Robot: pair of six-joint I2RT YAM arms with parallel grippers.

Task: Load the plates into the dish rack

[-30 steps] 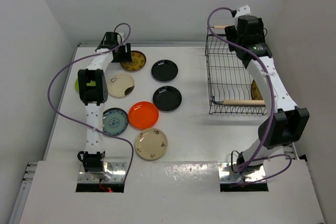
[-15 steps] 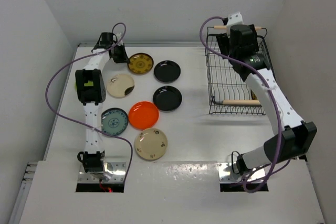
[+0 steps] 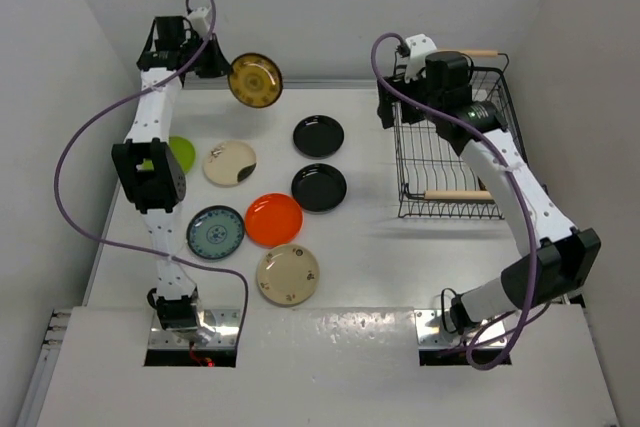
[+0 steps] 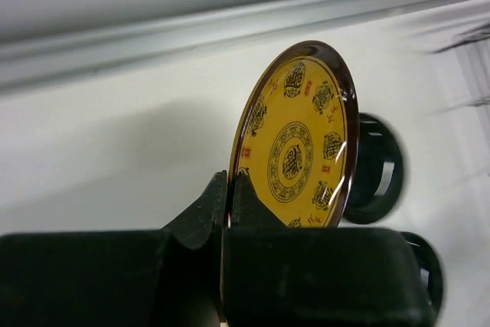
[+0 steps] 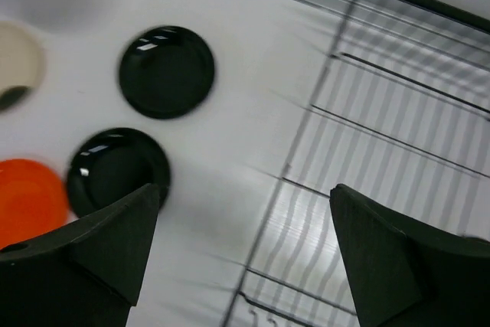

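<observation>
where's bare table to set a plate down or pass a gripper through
Bare strip between the near black plate and the dish rack. Bare too in front of the rack, right of the near cream plate. Crowded around the orange plate.

**Colours and patterns as found**
Round gold-brown plate (image 4: 302, 139): yellow face, dark brown rim, black medallions, red flecks. Far glossy black round plate (image 3: 318, 135) and near glossy black round plate (image 3: 319, 187): plain. Round orange-red plate (image 3: 273, 219): plain. Round teal plate (image 3: 215, 232): ringed pattern. Far round cream plate (image 3: 230, 162) and near round cream plate (image 3: 288, 273): small dark motifs. Round lime green plate (image 3: 181, 151): plain. Black wire dish rack (image 3: 425, 162): pale wooden handles.
</observation>
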